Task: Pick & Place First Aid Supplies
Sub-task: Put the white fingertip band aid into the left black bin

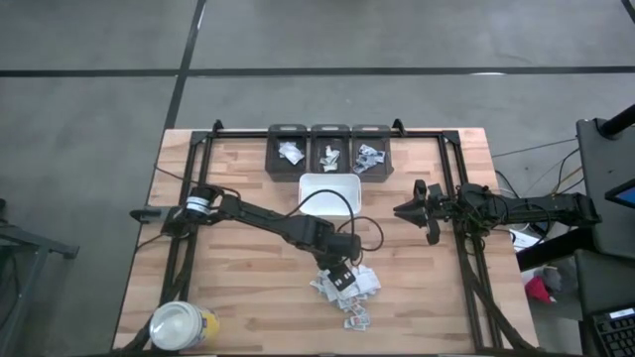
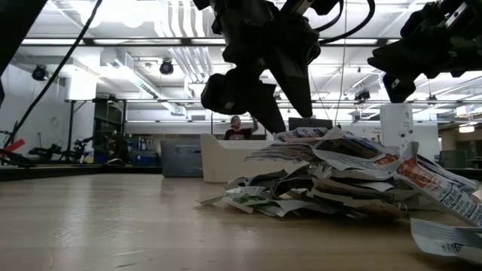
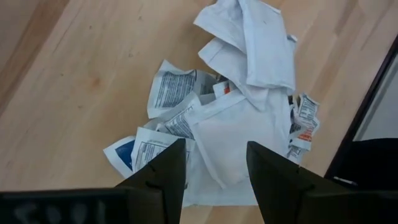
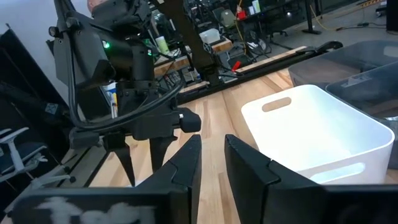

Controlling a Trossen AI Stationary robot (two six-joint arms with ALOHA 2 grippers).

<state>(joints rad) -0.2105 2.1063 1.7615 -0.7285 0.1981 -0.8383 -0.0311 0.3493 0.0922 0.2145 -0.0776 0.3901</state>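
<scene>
**First aid packets heaped near the front edge of the tabletop, left tool poised above them**

First aid packets (image 1: 347, 288), small flat paper sachets printed in grey, blue and red, lie in a loose overlapping pile on the wooden tabletop (image 1: 248, 278), right of centre and near its front edge. A few stray packets (image 1: 357, 319) lie just in front of the heap. In the low view the pile (image 2: 339, 181) stands several layers deep, with one packet (image 2: 448, 237) lying apart at the near right.

The left tool (image 1: 342, 270) hangs directly over the pile, fingers pointing down. The left wrist view shows its two dark fingers (image 3: 168, 174) spread apart with white packets (image 3: 236, 124) visible between them; nothing is gripped. In the low view the fingertips are just above the top of the heap.

The right tool (image 1: 409, 210) is held off the tabletop near the right edge, well apart from the pile. Its fingers (image 4: 186, 165) stand nearly together with a narrow gap and clamp nothing.

A white rectangular tray (image 1: 347, 185) sits behind the pile toward the rear edge. Three dark bins (image 1: 328, 130) line the rear edge, each containing a few packets. A yellow jar with a white lid (image 1: 184, 325) stands at the front left corner.
</scene>
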